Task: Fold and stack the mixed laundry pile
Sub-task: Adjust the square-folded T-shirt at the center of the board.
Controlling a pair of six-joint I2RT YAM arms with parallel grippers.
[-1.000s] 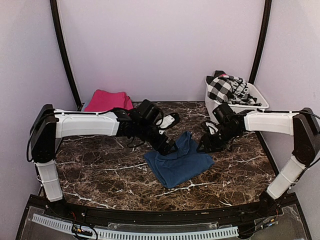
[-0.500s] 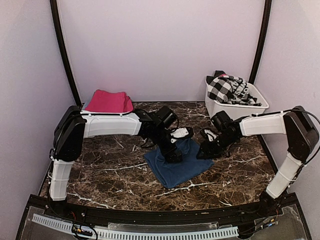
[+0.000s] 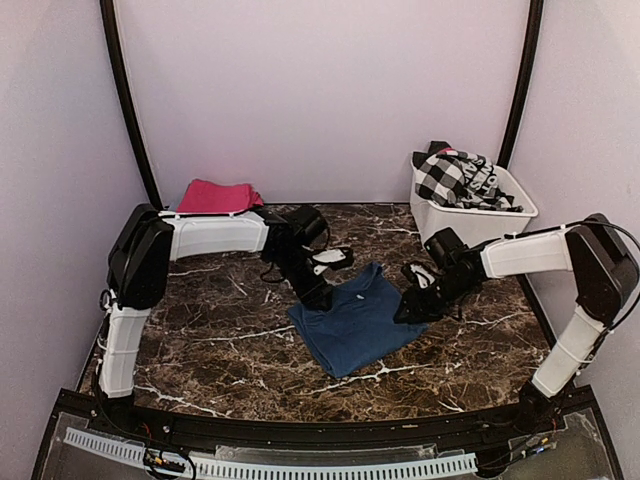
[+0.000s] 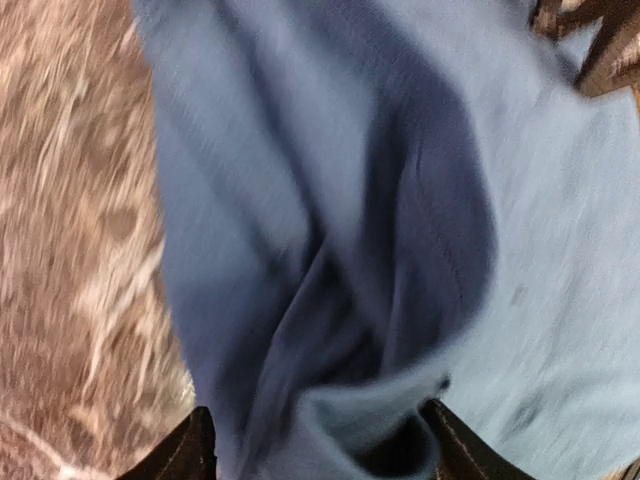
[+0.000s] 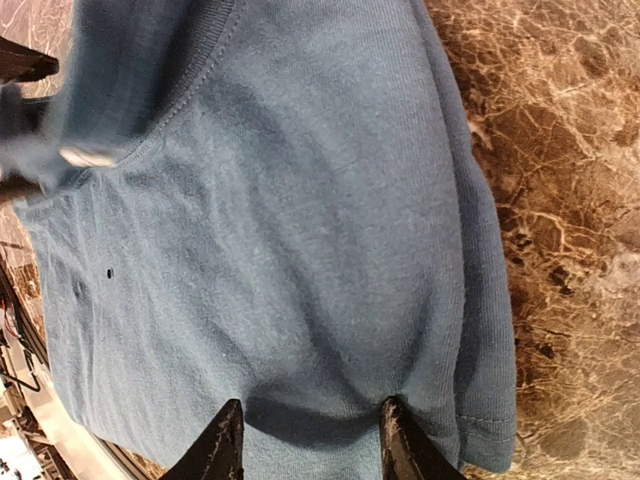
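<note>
my left gripper [image 3: 318,297] is open over a bunched fold on the left part of the blue garment [image 3: 357,325]; my right gripper [image 3: 412,308] is closing on its right edge. it lies mid-table on the marble top [image 3: 200,340]. checked garment [image 3: 452,176] sits in the white tub [image 3: 478,218], pink cloth [image 3: 215,196] far left.

One blue garment [image 3: 358,327] on the marble table [image 3: 200,340], one pink cloth [image 3: 215,196] folded at the back left. One white tub [image 3: 480,215], one black-and-white checked garment [image 3: 450,175] heaped inside it, and two arms working.
</note>
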